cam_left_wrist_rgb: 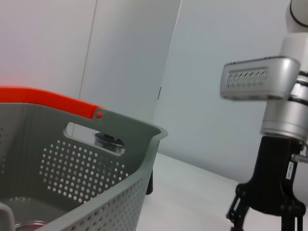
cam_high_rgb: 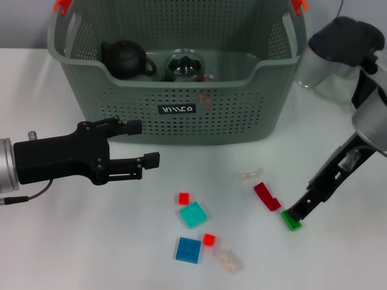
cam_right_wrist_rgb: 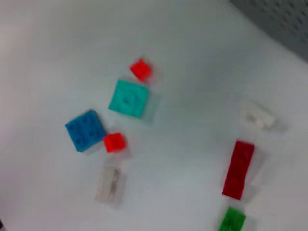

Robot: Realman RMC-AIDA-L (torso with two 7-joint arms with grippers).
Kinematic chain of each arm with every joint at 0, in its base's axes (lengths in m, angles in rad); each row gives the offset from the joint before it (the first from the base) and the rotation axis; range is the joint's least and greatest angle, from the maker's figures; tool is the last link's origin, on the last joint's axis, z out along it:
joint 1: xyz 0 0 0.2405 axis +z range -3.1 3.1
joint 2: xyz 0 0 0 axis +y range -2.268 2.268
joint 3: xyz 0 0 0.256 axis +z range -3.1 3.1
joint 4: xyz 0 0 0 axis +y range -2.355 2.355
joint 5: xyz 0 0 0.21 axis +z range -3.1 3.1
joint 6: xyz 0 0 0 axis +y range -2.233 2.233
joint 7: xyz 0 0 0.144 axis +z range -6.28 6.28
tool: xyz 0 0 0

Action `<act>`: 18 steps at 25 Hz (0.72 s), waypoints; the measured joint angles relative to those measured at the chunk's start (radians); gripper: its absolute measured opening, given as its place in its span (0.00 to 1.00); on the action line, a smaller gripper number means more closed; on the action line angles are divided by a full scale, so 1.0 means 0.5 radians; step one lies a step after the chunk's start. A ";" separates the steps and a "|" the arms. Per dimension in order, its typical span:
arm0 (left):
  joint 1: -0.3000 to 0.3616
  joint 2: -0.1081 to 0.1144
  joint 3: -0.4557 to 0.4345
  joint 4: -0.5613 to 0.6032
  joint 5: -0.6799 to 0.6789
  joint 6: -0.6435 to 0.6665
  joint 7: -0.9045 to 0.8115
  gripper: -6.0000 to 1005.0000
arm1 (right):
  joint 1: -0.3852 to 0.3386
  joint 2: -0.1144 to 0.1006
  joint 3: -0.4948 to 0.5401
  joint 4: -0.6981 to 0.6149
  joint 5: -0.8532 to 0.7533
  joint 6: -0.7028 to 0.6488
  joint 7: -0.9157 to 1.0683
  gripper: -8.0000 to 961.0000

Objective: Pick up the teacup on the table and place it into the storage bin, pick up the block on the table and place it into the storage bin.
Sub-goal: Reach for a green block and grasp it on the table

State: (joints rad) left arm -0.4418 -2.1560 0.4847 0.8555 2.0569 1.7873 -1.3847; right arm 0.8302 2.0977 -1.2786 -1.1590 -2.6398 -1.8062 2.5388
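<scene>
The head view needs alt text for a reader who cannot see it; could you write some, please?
The right gripper reaches down toward a green block on the white table, near scattered blocks. Behind stands the storage bin; the left gripper hovers open before it.

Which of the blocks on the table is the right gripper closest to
The green block. The right gripper is above it, while the dark red block lies just beside and the blue block lies farther off.

Right gripper (cam_high_rgb: 294, 219) was above a small green plastic block (cam_high_rgb: 292, 221) on the white table (cam_high_rgb: 72, 241). Left gripper (cam_high_rgb: 144, 144) hung open before the grey-green perforated plastic storage bin (cam_high_rgb: 175, 112).
</scene>
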 joint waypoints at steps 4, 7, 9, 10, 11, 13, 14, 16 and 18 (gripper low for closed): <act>-0.001 0.003 0.000 0.008 0.002 -0.001 0.016 0.86 | -0.019 0.001 -0.059 0.055 -0.005 0.024 0.178 0.99; -0.001 0.004 0.000 0.008 0.004 -0.005 0.030 0.86 | -0.050 0.003 -0.113 0.063 -0.012 0.052 0.280 0.99; -0.001 0.004 0.000 0.007 0.008 -0.010 0.041 0.86 | -0.064 0.004 -0.135 0.085 -0.014 0.081 0.316 0.99; -0.001 0.004 0.000 0.006 0.010 -0.010 0.049 0.86 | -0.064 0.005 -0.141 0.100 -0.014 0.092 0.324 0.99; 0.000 0.005 0.000 0.006 0.010 -0.011 0.051 0.86 | -0.065 0.007 -0.154 0.117 -0.014 0.110 0.334 0.99; 0.000 0.005 0.000 0.005 0.011 -0.012 0.054 0.86 | -0.066 0.009 -0.206 0.149 -0.012 0.163 0.360 0.99; 0.001 0.005 0.000 0.004 0.011 -0.013 0.055 0.86 | -0.067 0.010 -0.230 0.161 -0.010 0.193 0.372 0.99; 0.003 0.005 0.000 0.001 0.012 -0.019 0.062 0.86 | -0.066 0.012 -0.280 0.207 -0.005 0.263 0.386 0.99; 0.005 0.005 0.000 -0.002 0.012 -0.026 0.069 0.86 | -0.057 0.016 -0.320 0.256 0.000 0.322 0.394 0.99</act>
State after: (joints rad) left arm -0.4392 -2.1536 0.4848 0.8546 2.0630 1.7745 -1.3502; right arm 0.8016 2.1055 -1.4385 -1.0308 -2.6398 -1.6451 2.7357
